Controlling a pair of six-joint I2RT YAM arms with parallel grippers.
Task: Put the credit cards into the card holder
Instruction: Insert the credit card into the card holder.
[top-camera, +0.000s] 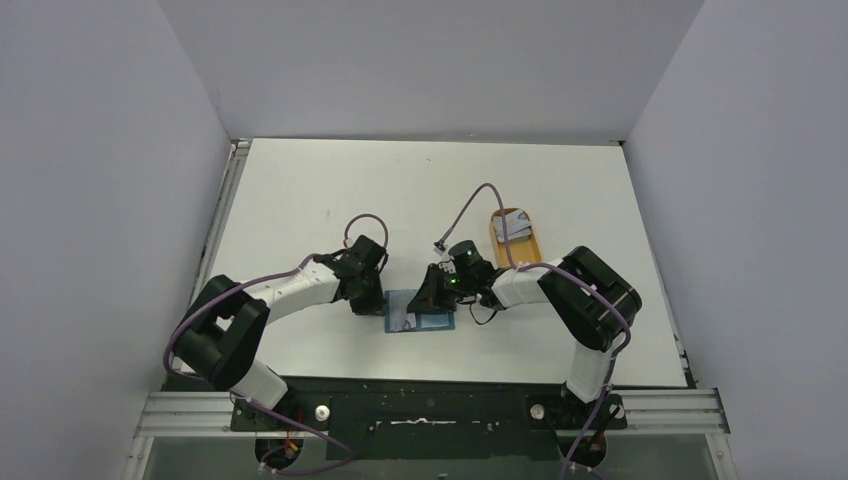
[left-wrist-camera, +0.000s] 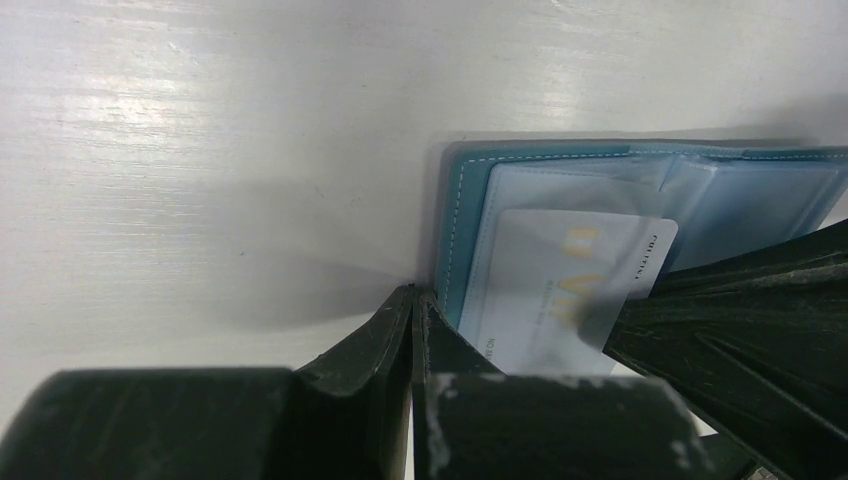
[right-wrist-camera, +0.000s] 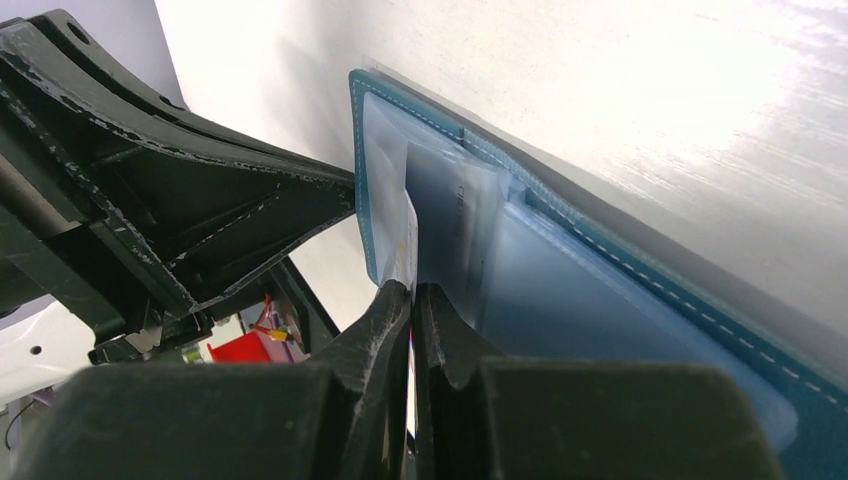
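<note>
The teal-blue card holder (top-camera: 420, 318) lies open on the table between my two grippers, clear sleeves up. My right gripper (right-wrist-camera: 412, 292) is shut on a thin whitish credit card (right-wrist-camera: 408, 225), held edge-on with its far end inside a clear sleeve of the holder (right-wrist-camera: 560, 290). In the left wrist view that card (left-wrist-camera: 560, 290) shows under the sleeve of the holder (left-wrist-camera: 465, 230). My left gripper (left-wrist-camera: 413, 297) is shut, its tips against the holder's left edge. In the top view the left gripper (top-camera: 375, 302) and right gripper (top-camera: 436, 296) flank the holder. More cards (top-camera: 512, 224) lie in the tray.
An orange oval tray (top-camera: 526, 252) stands to the right behind the right arm. Purple cables loop over both arms. White walls close in the table on the left, the right and the far side. The arm bases sit at the near edge.
</note>
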